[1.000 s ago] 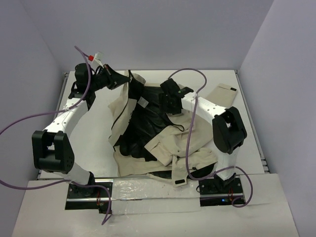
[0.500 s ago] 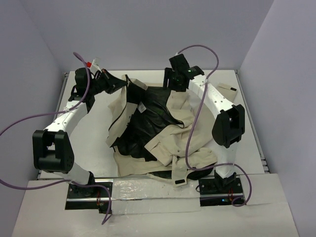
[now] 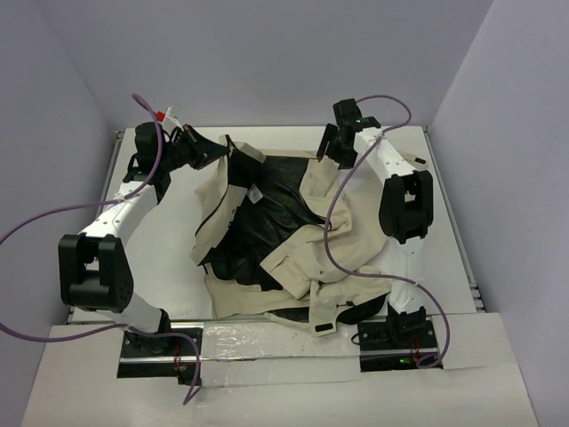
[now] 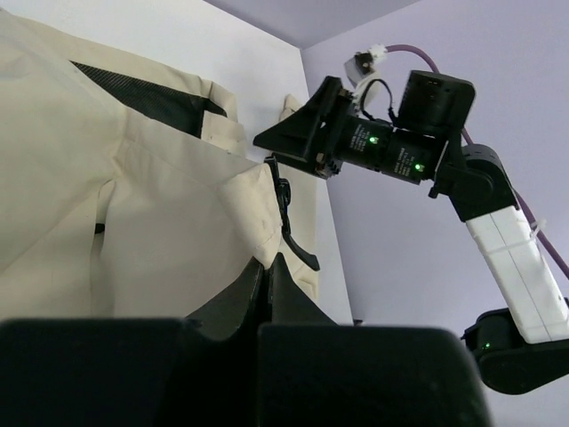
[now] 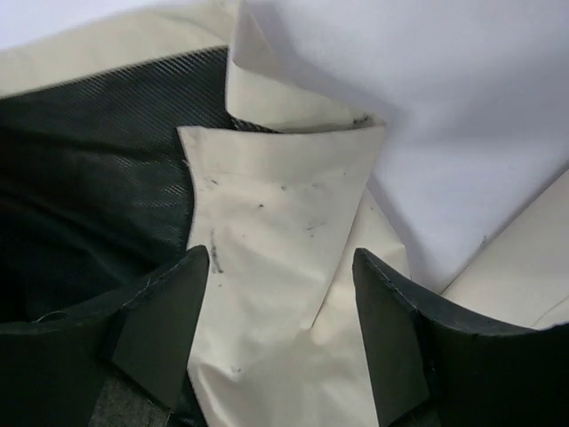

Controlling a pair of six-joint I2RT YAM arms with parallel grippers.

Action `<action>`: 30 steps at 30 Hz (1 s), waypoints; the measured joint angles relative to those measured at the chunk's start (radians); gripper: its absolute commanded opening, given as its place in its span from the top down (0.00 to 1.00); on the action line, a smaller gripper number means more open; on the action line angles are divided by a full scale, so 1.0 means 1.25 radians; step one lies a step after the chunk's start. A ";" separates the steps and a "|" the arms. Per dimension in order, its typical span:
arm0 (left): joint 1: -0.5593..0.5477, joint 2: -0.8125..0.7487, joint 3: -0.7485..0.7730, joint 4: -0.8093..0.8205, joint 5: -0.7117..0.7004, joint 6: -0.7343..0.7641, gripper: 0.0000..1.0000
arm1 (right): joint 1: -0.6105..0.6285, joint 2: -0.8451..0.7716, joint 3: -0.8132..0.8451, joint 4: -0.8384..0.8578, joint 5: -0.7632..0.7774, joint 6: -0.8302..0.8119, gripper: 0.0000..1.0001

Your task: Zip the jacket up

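The jacket [image 3: 284, 240] lies open on the table [image 3: 160, 267], black lining [image 3: 267, 213] facing up, its near half bunched in folds and its two front edges well apart, so nothing is zipped yet. I read this as the laying-out step: getting both far corners in hand before the front can be brought together. My left gripper [image 3: 216, 149] is at the jacket's far-left corner, fingers [image 4: 267, 280] pressed together on the beige edge, holding that corner raised off the table. My right gripper [image 3: 327, 157] hovers over the jacket's far-right corner with its jaws spread wide and nothing between them. Its wrist camera looks straight down on a turned-back beige flap [image 5: 276, 205] beside the lining, and the flap is not yet touched. The next move, as I judge it, is to lower the right gripper until the flap's edge sits between the fingers, close on a single layer, then draw both corners out to flatten the front. I cannot pick out the zip's bottom ends in any view. Those must be found before any closing can start.
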 measured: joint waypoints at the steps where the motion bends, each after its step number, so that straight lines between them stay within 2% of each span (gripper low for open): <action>1: 0.000 0.000 0.000 -0.001 0.000 0.004 1.00 | 0.003 0.011 0.000 -0.006 0.003 -0.001 0.31; 3: 0.000 0.000 0.000 -0.005 0.000 0.011 1.00 | 0.009 0.031 0.000 -0.011 0.006 -0.002 0.40; 8: 0.000 0.000 0.000 -0.019 0.000 0.025 1.00 | 0.014 0.066 0.008 -0.012 0.007 -0.002 0.45; 11: 0.000 0.000 0.000 -0.023 0.000 0.028 1.00 | 0.014 0.100 0.042 -0.010 0.010 0.001 0.53; 14: 0.000 0.000 0.000 -0.023 0.000 0.028 1.00 | 0.016 0.121 0.064 -0.008 0.013 0.004 0.70; 16: 0.000 0.000 0.000 -0.023 0.000 0.028 1.00 | 0.017 0.128 0.071 -0.008 0.016 0.006 0.89; 18: 0.000 0.000 0.000 -0.023 0.000 0.028 1.00 | 0.018 0.131 0.074 -0.007 0.019 0.008 0.98; 24: 0.000 0.000 0.000 -0.025 0.000 0.031 1.00 | 0.030 0.119 0.055 0.007 0.034 0.006 1.00; 30: 0.000 0.000 0.000 -0.026 0.000 0.031 1.00 | 0.045 0.009 -0.072 0.053 0.000 0.004 1.00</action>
